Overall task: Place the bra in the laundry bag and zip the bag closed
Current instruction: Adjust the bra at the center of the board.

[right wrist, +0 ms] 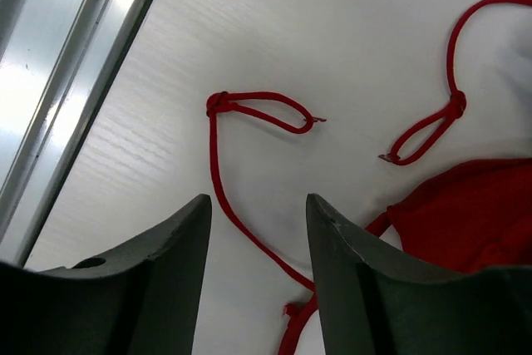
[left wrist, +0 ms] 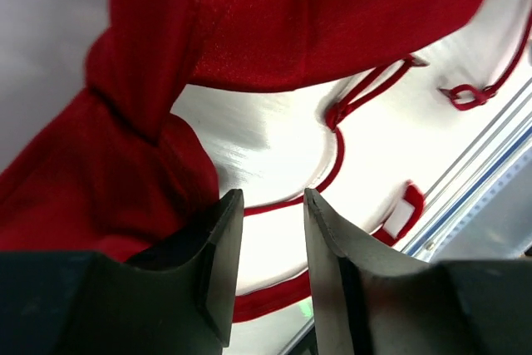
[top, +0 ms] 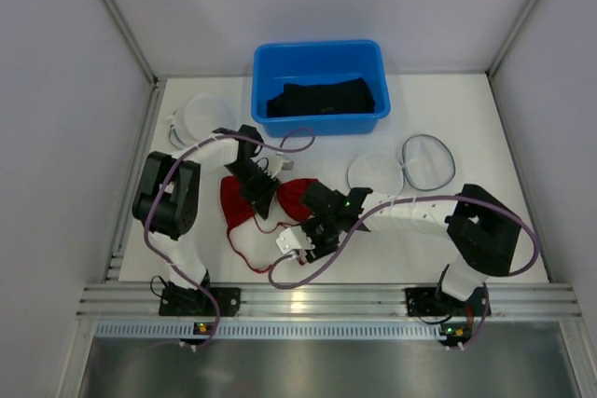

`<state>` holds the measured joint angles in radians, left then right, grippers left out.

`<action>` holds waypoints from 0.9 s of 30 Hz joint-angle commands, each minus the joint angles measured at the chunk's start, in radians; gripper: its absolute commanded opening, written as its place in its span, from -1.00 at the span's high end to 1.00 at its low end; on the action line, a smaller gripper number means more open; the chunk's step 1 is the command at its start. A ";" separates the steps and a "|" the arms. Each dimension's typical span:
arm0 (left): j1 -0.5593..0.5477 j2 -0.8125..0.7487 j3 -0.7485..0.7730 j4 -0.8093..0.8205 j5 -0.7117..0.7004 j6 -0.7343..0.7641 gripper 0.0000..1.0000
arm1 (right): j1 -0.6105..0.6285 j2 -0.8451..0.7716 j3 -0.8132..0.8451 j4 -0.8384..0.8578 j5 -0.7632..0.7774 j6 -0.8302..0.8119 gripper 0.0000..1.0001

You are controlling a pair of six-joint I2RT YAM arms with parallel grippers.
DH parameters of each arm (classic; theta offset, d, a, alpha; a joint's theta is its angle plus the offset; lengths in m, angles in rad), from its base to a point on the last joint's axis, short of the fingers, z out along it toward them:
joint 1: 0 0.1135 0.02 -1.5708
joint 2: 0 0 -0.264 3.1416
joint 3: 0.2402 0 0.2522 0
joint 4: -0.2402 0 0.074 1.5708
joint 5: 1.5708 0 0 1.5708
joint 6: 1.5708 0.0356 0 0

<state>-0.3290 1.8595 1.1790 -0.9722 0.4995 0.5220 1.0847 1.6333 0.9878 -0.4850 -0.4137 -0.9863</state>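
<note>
Near the front counter (top: 466, 137) edge lies the bra (top: 233, 204), probably soft and light; better grip cup fabric (left wrist: 274, 14) than straps (right wrist: 249, 110). Left pincer (left wrist: 273, 205) narrow, right pincer (right wrist: 258, 209) wider, both empty.

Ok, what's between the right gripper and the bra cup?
Only a red strap on bare table, shown in the right wrist view. The right gripper is open, off the cup.

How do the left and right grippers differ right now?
The left gripper sits against the bunched red cup of the bra; the right gripper hangs over its thin straps, near the rail. The left's jaws look closer together than the right's. Both are open, gripping nothing.
</note>
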 commanded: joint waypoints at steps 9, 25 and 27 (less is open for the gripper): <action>0.169 -0.287 0.064 0.041 0.232 -0.129 0.06 | -0.153 -0.197 -0.012 0.050 0.001 0.234 -0.18; 0.548 -0.319 -0.087 -0.029 0.149 -0.045 0.09 | -0.424 -0.104 -0.046 -0.170 -0.011 0.325 0.00; 0.548 -0.315 -0.081 -0.028 0.169 -0.031 0.09 | -0.425 -0.089 -0.054 -0.170 0.016 0.308 0.01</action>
<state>0.2153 1.5368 1.0595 -0.9825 0.6380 0.4500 0.6586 1.5166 0.9508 -0.6102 -0.4229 -0.6250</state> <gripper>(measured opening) 0.458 0.497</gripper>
